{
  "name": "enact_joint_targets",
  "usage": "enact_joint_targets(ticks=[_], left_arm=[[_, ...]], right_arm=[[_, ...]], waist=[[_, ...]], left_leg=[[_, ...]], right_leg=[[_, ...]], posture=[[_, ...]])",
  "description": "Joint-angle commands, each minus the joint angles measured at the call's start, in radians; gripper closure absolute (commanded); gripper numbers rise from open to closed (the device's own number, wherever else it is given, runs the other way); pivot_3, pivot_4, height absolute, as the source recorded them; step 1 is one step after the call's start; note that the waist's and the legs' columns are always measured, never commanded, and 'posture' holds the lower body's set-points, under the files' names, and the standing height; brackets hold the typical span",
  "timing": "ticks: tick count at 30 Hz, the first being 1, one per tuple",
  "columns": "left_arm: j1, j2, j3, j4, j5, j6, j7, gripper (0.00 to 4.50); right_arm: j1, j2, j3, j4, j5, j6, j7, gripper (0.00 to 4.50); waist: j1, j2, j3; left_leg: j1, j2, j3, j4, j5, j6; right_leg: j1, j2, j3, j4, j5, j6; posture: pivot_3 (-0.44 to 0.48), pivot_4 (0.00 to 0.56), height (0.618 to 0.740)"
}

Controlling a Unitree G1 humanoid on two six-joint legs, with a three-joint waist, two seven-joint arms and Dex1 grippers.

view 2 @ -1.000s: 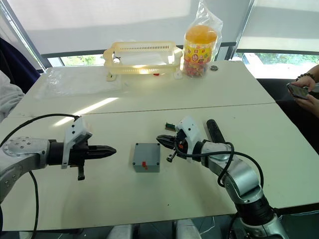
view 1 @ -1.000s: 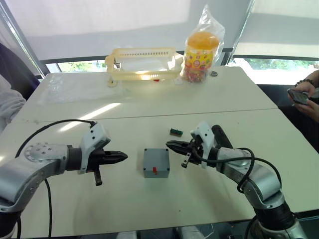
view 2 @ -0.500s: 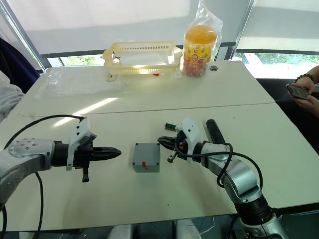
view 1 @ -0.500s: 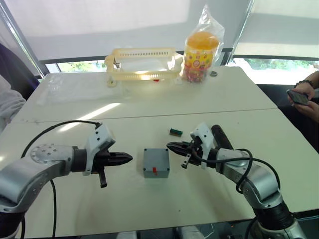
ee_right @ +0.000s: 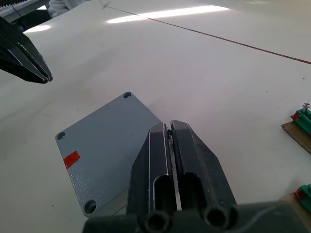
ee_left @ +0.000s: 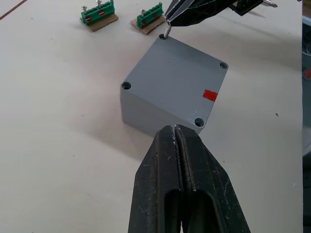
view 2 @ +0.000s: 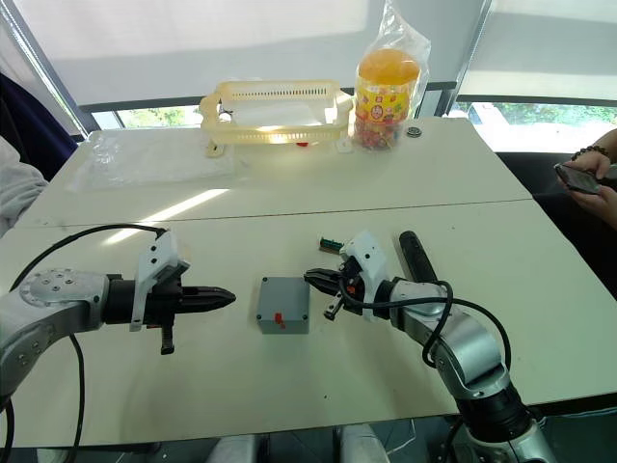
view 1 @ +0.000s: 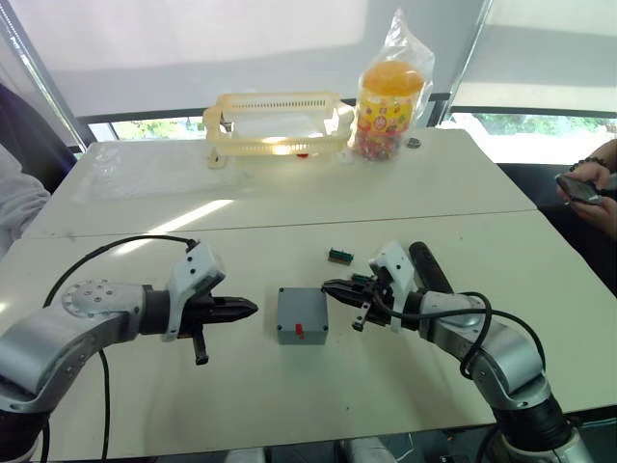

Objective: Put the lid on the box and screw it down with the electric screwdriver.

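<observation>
Lid looks already seated: the small square grey-blue plastic box [view 1: 302, 314] sits mid-surface w/ the flat grey-blue lid [ee_left: 177, 77] flush on top, four corner screw holes visible, so placing step reads as done and screwing is what's left. In the left wrist view a thin silver pin, prob. a screw [ee_left: 166, 32], hangs from the right claw [ee_left: 169, 21] tip right at the lid's far corner hole; can't tell if it's in the hole yet. The other three holes look empty, so I'd judge the job roughly a third through: screws to seat, then drive. The dark blue-black cylindrical electric screwdriver [view 1: 425, 266] lies on the pale surface [view 1: 289, 405] just behind the right arm, untouched by either claw. Right claw fingers pressed nearly together, seemingly pinching that screw at the tips. Left claw [view 1: 246, 309] is pressed shut, holding nothing, hovering just beside the box's left side, apart from it. Box appearance: matte speckled grey-blue, sharp vertical walls, rounded corners, small red mark [ee_left: 210, 95] showing near one corner of the top in the wrist views. Two small green terminal blocks [ee_left: 99, 13] sit on the surface beyond the box, near but clear of it.
</observation>
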Motion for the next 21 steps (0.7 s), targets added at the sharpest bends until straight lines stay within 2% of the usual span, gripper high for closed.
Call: enact_joint_targets(ticks=[1, 21], left_arm=[[-0.005, -0.003, 0.005, -0.010, 0.003, -0.018, 0.001, 4.50], [-0.021, -0.016, -0.006, 0.002, 0.010, -0.018, 0.011, 4.50]], right_arm=[[-0.007, 0.000, -0.001, -0.034, 0.002, -0.012, -0.003, 4.46], [-0.069, 0.007, 0.037, 0.073, -0.057, -0.058, 0.028, 4.46]], waist=[[0.000, 0.000, 0.000], [0.000, 0.000, 0.000]], left_leg=[[0.000, 0.000, 0.000, 0.000, 0.000, 0.000], [0.000, 0.000, 0.000, 0.000, 0.000, 0.000]], right_leg=[[0.000, 0.000, 0.000, 0.000, 0.000, 0.000], [0.000, 0.000, 0.000, 0.000, 0.000, 0.000]], posture=[[0.000, 0.150, 0.740], [0.000, 0.150, 0.740]])
